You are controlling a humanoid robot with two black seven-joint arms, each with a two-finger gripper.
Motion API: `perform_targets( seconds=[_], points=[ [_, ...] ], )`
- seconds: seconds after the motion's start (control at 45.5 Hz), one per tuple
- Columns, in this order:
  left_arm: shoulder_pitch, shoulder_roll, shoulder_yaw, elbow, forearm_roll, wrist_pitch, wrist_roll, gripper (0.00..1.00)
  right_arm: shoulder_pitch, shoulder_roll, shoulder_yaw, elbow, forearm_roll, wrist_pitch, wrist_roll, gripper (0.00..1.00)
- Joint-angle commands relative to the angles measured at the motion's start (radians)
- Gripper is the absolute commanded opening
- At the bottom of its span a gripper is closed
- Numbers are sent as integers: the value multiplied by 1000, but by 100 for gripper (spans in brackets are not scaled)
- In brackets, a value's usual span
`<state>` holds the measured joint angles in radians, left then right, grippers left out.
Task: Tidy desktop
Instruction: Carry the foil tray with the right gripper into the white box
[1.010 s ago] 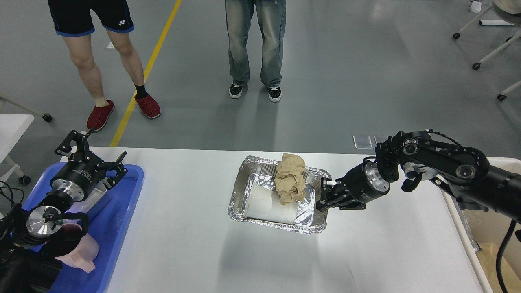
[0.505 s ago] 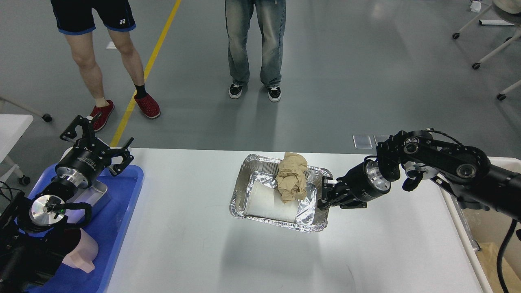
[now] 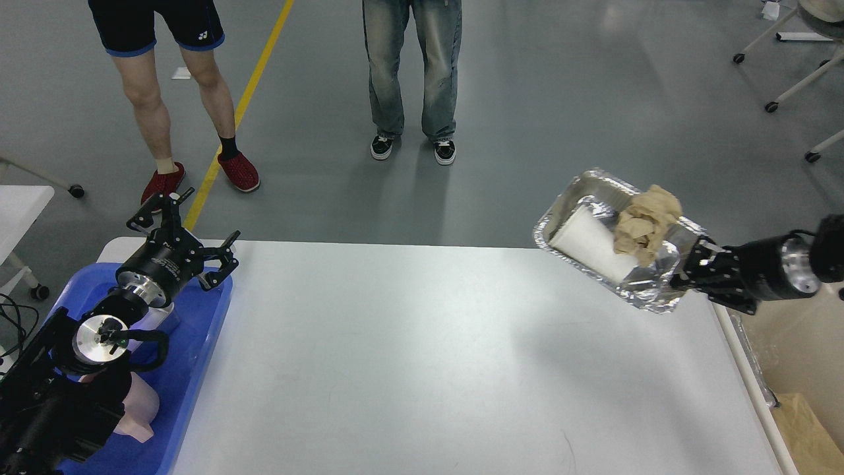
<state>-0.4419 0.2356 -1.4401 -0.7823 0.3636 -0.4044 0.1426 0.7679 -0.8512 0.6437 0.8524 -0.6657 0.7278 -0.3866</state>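
The desktop (image 3: 422, 356) is a wide white-grey table top. My right gripper (image 3: 689, 274) is shut on the rim of a foil tray (image 3: 597, 198) and holds it lifted and tilted above the table's far right corner. In the tray lie a white paper cup (image 3: 590, 244) and a crumpled brown paper ball (image 3: 646, 218). My left gripper (image 3: 184, 227) is open and empty above the far end of the blue tray (image 3: 198, 330) at the left.
On the blue tray lie a pink cup (image 3: 138, 409) and a clear container under my left arm. A bin with a brown paper liner (image 3: 808, 429) stands to the right of the table. Two people stand beyond the far edge.
My right gripper lifted the foil tray with its contents off the middle of the table and carried it up and to the right. My left gripper moved further from me and to the right, still open.
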Motion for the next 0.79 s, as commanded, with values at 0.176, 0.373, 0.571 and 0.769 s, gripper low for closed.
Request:
perform_targets(
  seconds=[0.176, 0.373, 0.571, 0.769],
  points=[
    [-1, -4, 1, 0, -2, 45, 2, 97, -133, -34, 177, -337, 1, -73, 8, 0],
    [2, -2, 17, 0, -2, 72, 5, 97, -214, -29, 197, -371, 6, -182, 8, 0],
    [3, 2, 29, 0, -2, 107, 17, 97, -308, -25, 195, -371, 47, -312, 8, 0],
    [6, 2, 29, 0, -2, 122, 18, 97, -346, 6, 195, -395, 47, -375, 9, 31]
  ],
)
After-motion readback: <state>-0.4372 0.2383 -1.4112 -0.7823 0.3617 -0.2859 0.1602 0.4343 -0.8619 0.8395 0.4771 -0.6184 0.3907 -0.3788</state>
